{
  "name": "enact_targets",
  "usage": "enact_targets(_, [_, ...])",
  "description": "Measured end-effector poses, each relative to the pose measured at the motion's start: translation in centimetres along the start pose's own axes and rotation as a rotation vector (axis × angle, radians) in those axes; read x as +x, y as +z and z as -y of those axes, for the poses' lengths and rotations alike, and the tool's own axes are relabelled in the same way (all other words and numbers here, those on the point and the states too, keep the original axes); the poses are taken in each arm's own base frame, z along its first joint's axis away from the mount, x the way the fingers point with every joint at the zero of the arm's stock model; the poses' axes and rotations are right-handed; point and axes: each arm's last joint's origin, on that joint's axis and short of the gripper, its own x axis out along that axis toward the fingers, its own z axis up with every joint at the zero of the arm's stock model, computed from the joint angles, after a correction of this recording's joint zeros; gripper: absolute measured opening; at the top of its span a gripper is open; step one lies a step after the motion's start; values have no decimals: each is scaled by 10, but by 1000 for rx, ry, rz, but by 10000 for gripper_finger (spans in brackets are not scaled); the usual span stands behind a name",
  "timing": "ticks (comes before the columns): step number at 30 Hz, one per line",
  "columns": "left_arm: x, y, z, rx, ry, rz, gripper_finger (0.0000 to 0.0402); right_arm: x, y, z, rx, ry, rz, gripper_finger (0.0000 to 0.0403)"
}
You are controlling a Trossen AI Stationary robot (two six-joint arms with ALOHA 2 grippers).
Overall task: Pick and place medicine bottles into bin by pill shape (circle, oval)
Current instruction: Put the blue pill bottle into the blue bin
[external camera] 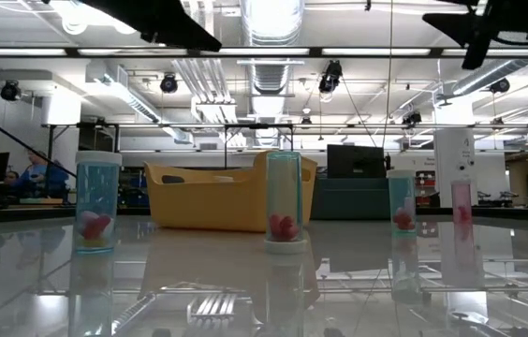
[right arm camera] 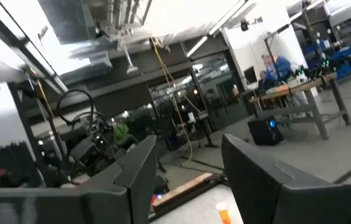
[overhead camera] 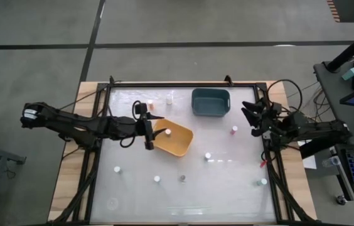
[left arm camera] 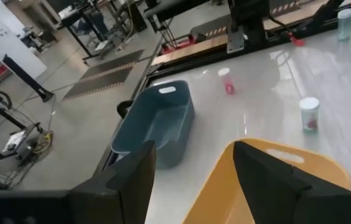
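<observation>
Nearest the low camera, a clear bottle (external camera: 284, 203) with red pills stands upside down on the counter (external camera: 245, 281), flanked by another at far left (external camera: 96, 201) and two more at right (external camera: 402, 208) (external camera: 462, 208). Behind them sits the yellow tub (external camera: 227, 195).

High view: yellow tub (overhead camera: 176, 142) lies near the counter's middle, turned at an angle; one white-capped bottle (overhead camera: 166, 132) stands inside it. Blue tub (overhead camera: 210, 102) sits apart from it, toward the far edge, nothing visible inside. Other bottles stand scattered and well apart on the counter (overhead camera: 227, 188): one beside the blue tub's left (overhead camera: 169, 99), one pink-topped at right (overhead camera: 234, 130), one mid-right (overhead camera: 207, 156), several along the near side (overhead camera: 117, 169) (overhead camera: 157, 179) (overhead camera: 182, 178) (overhead camera: 263, 182).

Left gripper (overhead camera: 149, 134) is at the yellow tub's left rim; left wrist view shows its fingers (left arm camera: 132, 180) spread apart, holding nothing, with the tub's rim just ahead. Right gripper (overhead camera: 250, 114) waits just inside the counter's right edge, raised; fingers (right arm camera: 250, 168) parted, nothing between them.
</observation>
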Motion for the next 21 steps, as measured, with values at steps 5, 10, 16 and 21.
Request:
enact_targets(5, [-1, -10, 2, -16, -5, -24, 200, 23, 2, -11, -44, -38, -184, 171])
enact_targets(10, [0, -19, 5, -33, -10, -51, 200, 47, 2, -24, -21, -89, -437, 171])
enact_targets(16, [0, -23, 6, -43, -14, -68, 200, 67, 10, -41, 96, -29, -702, 171])
enact_targets(21, [-5, -11, 0, -48, -2, -28, 200, 83, 5, -51, 195, -30, -868, 171])
